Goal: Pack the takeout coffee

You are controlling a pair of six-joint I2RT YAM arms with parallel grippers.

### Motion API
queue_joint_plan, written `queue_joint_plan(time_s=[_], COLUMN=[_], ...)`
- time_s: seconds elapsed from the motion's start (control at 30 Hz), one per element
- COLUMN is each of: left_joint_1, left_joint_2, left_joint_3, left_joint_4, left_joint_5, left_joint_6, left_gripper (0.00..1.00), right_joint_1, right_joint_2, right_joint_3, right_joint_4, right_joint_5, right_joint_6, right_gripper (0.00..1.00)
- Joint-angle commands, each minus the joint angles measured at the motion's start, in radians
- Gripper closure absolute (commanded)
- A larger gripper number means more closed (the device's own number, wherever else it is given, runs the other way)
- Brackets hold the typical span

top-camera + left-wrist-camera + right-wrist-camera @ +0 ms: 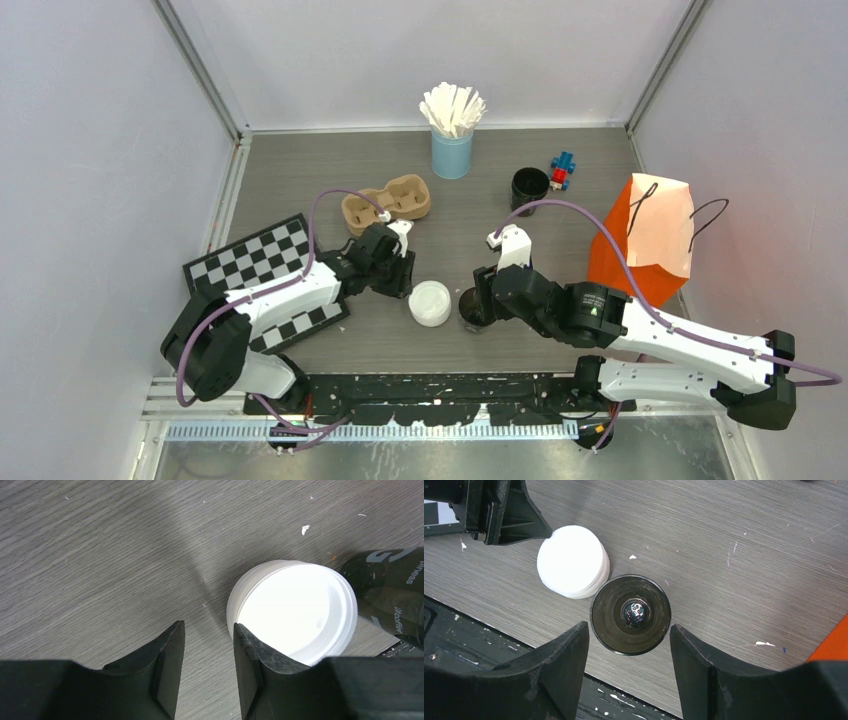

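Left claw [207, 626], half-open and empty, hovers at 10 o'clock of the white lid [295, 610]. Right claw [628, 626] hovers open above the lidless black cup [630, 614] at the lid's 3 o'clock, gripping nothing. Closing off-centre could topple it.

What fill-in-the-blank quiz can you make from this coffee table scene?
The black cup standing below the open right pincer has no ____ on it.
The stack of white lids sits on the table between the left pincer and that black ____.
The paper bag at the table's right side is ____.
Missing words: lid; cup; orange.
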Motion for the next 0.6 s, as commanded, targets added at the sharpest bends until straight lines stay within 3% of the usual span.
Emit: queue_joint_plan(time_s=[0.0, 0.57], left_joint_1=[-0.006, -0.017], left_joint_2=[0.018, 0.033], left_joint_3=[0.034, 0.076], left_joint_4=[0.072, 0.048], left_joint_5=[0.02, 0.085], left_joint_6=[0.036, 0.012], left_gripper=[0.58, 0.58], right_joint_1=[0.006, 0.006], right_joint_2=[-0.01, -0.016], right_joint_3=[-0.005, -0.039], right_joint_4=[0.036, 0.046], right_joint_5=[0.024, 0.036], right_joint_6=[0.03, 0.038], right_gripper=[0.35, 0.35])
